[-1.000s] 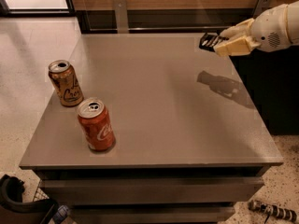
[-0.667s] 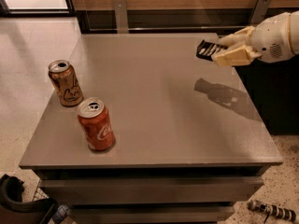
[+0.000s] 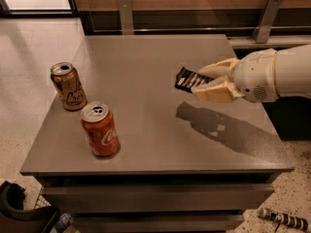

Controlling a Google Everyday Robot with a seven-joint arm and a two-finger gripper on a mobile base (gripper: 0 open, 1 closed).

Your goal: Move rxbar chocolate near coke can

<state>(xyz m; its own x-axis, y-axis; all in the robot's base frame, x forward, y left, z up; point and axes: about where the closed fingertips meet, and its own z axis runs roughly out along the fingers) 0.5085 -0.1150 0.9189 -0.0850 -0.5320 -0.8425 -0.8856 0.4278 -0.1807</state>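
1. We are watching the gripper (image 3: 198, 80) travelling in from the right. Over the last second it has been sliding leftward and lower in the camera view, leaving the far right corner of the table (image 3: 146, 52) and coming out over the right half of the top.
2. We are reading that as the carry being under way and heading the correct way. The gap to the red can (image 3: 99, 129) is shrinking, but the two are still well apart.
3. The gripper's two pale fingers are clamped on the chocolate bar (image 3: 185, 79), pinching its right end while the other end is sticking out to the left.
4. The bar is hanging in the air above the table, not touching it. Its shadow (image 3: 214, 125) is falling apart from it, on the surface below.
5. The bar is showing as a small, flat, black-wrapped rectangle with rows of white lettering, tilted with its printed face toward us.
6. The red can is standing upright near the front left, with a tan can (image 3: 69, 86) just behind it, near but not touching.
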